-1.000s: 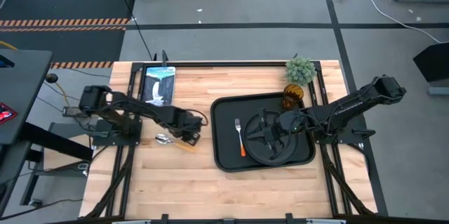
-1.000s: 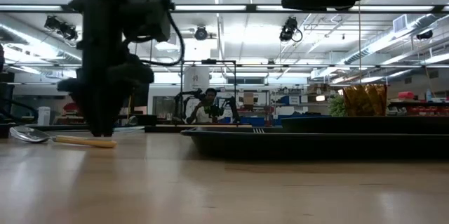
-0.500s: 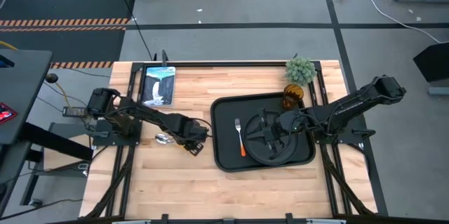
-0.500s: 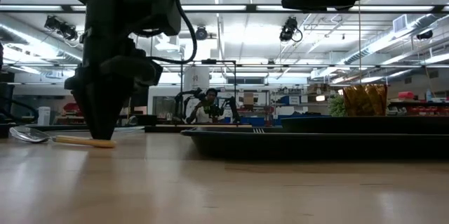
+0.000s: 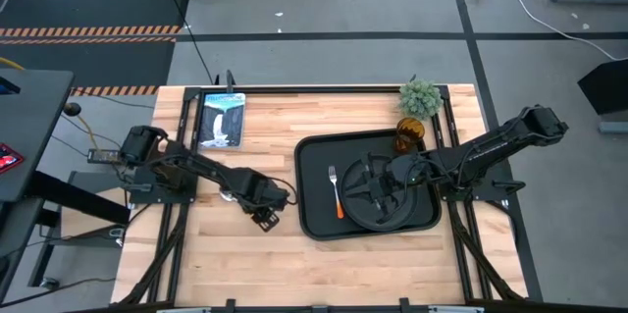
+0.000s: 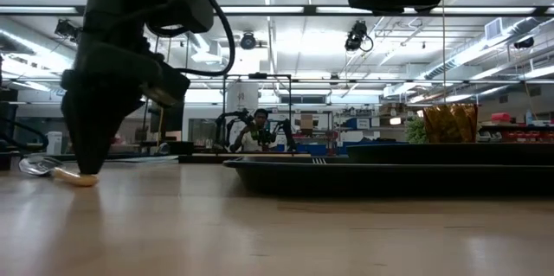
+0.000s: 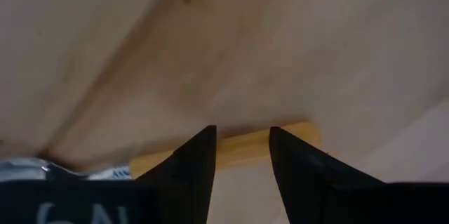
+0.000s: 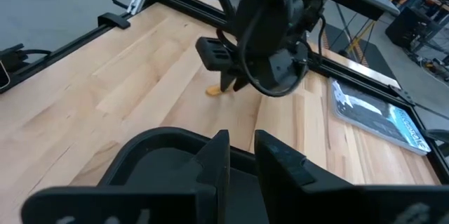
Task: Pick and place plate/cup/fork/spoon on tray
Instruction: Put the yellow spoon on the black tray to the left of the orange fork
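Observation:
The black tray [image 5: 312, 217] lies right of centre. On it lie the round black plate [image 5: 392, 217] and the fork [image 5: 337, 191]. The amber cup [image 5: 410, 138] stands at the tray's far right corner and also shows in the low view [image 6: 450, 123]. The spoon lies on the wood left of the tray, with its bowl [image 5: 228, 194] toward the left edge and its orange handle [image 7: 242, 147] under my left gripper [image 5: 263, 215]. That gripper is open and points down. My right gripper [image 5: 378, 187] hangs over the plate with a narrow gap between its fingers [image 8: 217, 155]. My left gripper comes at the spoon's handle near its free end [image 6: 80, 178] from above, pointing down. In the left wrist view the handle [image 7: 242, 147] shows in the gap and runs on behind both open fingers. The spoon lies flat on the table. I cannot tell whether the fingertips touch it.
A small potted plant [image 5: 420, 97] stands beyond the tray's far right corner. A flat printed packet [image 5: 222, 117] lies at the far left. Bare wood runs along the near edge. A person shows far off in the room [image 6: 257, 129].
My left gripper has moved toward the table's near edge and a little toward the tray, staying low over the spoon's handle. In the low view the handle now looks much shorter, as if its free end has swung toward the near edge while the bowl stayed.

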Robot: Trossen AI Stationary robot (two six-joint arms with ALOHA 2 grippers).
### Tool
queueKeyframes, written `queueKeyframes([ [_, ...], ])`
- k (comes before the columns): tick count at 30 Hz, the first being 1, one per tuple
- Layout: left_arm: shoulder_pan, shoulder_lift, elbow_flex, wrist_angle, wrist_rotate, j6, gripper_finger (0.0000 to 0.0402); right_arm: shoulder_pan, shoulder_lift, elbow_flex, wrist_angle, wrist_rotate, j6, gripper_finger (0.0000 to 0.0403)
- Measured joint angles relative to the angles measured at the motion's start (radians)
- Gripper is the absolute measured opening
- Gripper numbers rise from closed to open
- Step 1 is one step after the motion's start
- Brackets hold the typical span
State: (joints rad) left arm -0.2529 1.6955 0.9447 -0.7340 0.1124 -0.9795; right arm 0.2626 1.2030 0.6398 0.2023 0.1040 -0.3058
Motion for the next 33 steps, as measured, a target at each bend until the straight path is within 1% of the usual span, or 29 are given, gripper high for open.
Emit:
queueKeyframes([
  [7, -0.056, 0.000, 0.000, -0.017, 0.064, -0.075, 0.0142, 0.000, 0.000, 0.000, -0.001, 0.000, 0.000, 0.0075],
  [12, -0.088, 0.000, 0.000, -0.027, 0.102, -0.160, 0.0142, 0.000, 0.000, 0.000, -0.001, -0.001, 0.000, 0.0075],
  [20, -0.147, 0.000, 0.000, -0.153, 0.148, -0.302, 0.0142, 0.000, 0.000, 0.000, -0.011, -0.001, 0.000, 0.0075],
  [24, -0.173, -0.001, 0.000, -0.148, 0.142, -0.366, 0.0137, 0.000, 0.000, 0.000, -0.012, -0.002, 0.000, 0.0075],
  [28, -0.184, -0.005, -0.002, -0.172, 0.077, -0.376, 0.0124, 0.000, 0.000, 0.000, -0.012, -0.003, 0.000, 0.0075],
  [33, -0.176, -0.065, -0.005, -0.277, 0.030, -0.365, 0.0099, 0.000, 0.000, 0.000, -0.018, -0.004, 0.000, 0.0075],
])
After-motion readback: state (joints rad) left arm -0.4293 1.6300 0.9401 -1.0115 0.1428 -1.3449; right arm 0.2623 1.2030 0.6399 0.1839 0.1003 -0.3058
